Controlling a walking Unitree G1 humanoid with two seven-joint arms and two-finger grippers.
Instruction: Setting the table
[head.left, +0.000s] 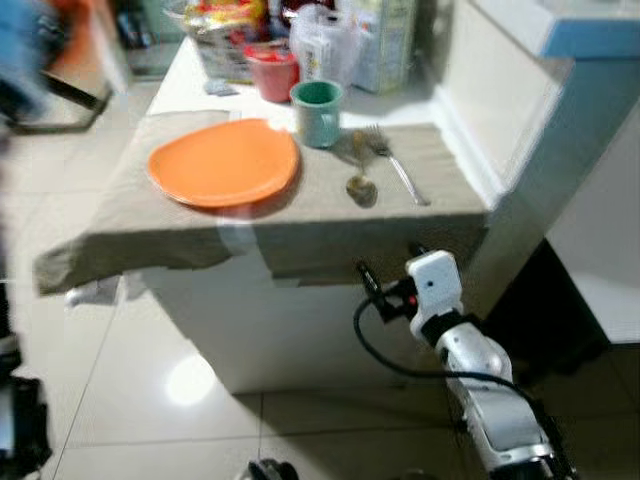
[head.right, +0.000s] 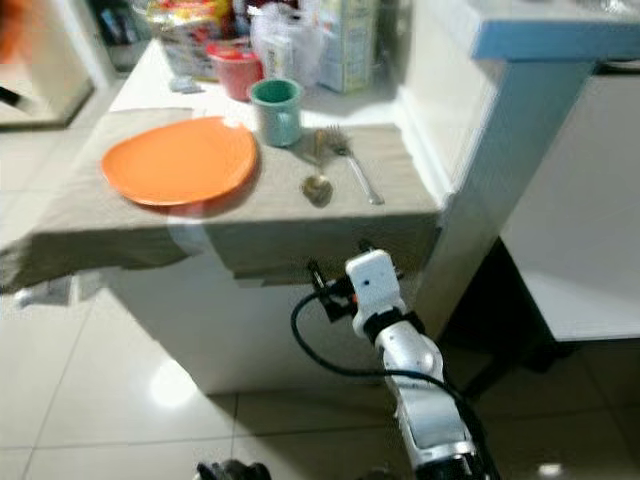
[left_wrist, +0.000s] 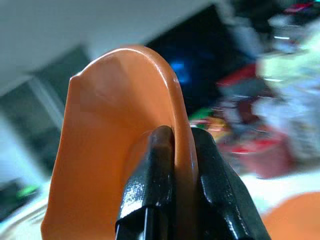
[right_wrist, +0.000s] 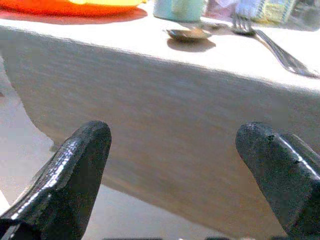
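Observation:
An orange plate (head.left: 225, 160) lies on the beige cloth (head.left: 300, 230) that covers the table. Just behind its right rim stands a green cup (head.left: 317, 112). To the right lie a spoon (head.left: 360, 186) and a fork (head.left: 398, 170), side by side. My left gripper (left_wrist: 180, 137) is shut on the rim of a second orange dish (left_wrist: 110, 140), held up in the air. My right gripper (right_wrist: 175, 165) is open and empty, low in front of the cloth's hanging front edge. Its silver arm (head.left: 475, 375) reaches up from below the table.
Behind the cup stand a red cup (head.left: 272, 72), a plastic bag (head.left: 325, 42) and a basket of packets (head.left: 222, 30). A white counter with a blue top (head.left: 570, 45) adjoins the table's right side, with a dark gap (head.left: 545, 310) beneath. Glossy tiled floor (head.left: 120, 390) surrounds the table.

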